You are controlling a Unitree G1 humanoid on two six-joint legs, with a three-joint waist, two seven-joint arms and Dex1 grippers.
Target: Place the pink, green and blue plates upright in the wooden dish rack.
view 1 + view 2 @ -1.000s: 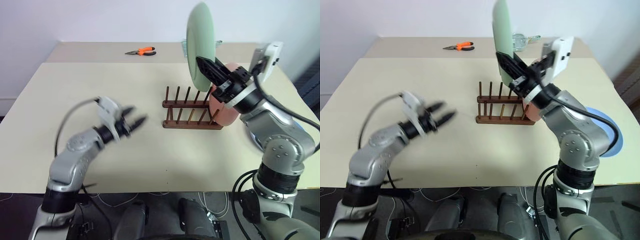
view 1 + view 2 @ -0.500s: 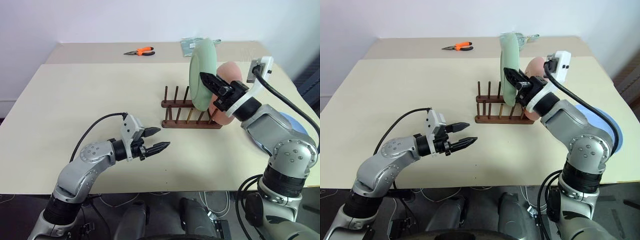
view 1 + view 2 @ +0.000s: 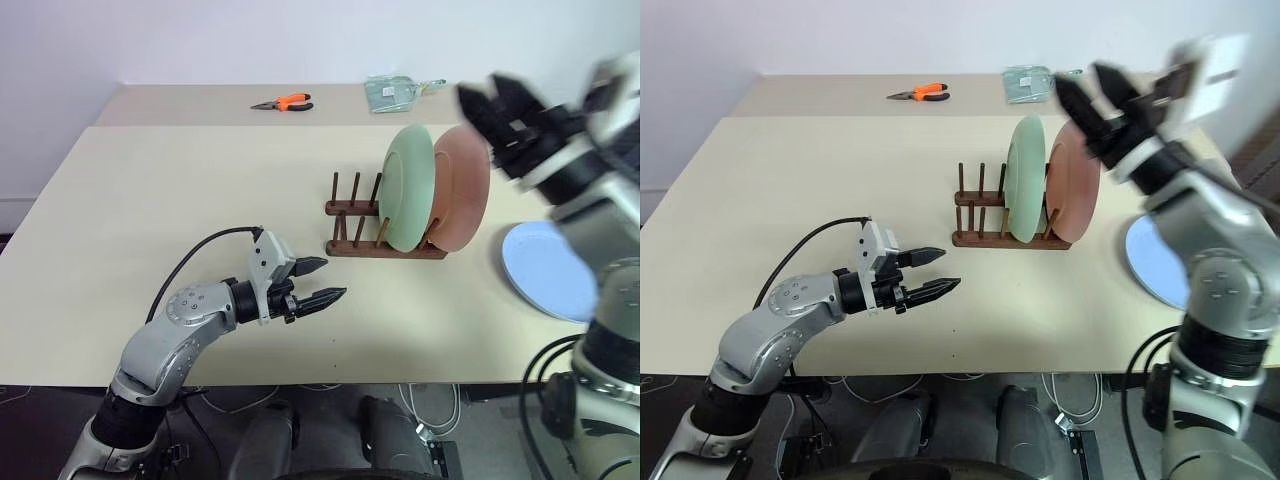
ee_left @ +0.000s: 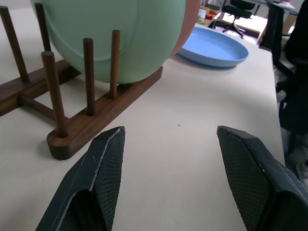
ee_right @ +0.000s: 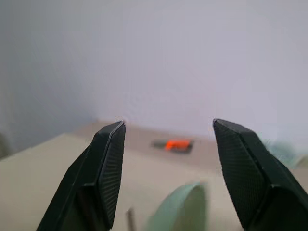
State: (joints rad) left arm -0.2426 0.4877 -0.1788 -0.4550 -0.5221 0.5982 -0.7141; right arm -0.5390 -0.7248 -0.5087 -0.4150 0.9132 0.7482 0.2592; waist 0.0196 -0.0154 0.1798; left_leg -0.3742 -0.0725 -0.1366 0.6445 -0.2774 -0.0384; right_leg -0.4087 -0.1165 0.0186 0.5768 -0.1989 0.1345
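Table [image 3: 150, 200] left of rack [image 3: 360, 245] open.

The green plate [image 3: 408, 187] and pink plate [image 3: 462, 186] are standing upright in the wooden dish rack [image 3: 372, 222], while the blue plate [image 3: 545, 270] is lying flat on the table [image 3: 150, 200]. The left gripper [image 3: 325, 283] is hovering with its 2 fingers parted; the right gripper [image 3: 495, 100] is gaping above the plates.

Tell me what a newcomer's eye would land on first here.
The green plate and pink plate standing upright side by side at the right end of the wooden rack, mid-table. Next, the blue plate lying flat on the table to the rack's right, and the right gripper open in the air above the plates. Orange pliers lie at the table's far edge.
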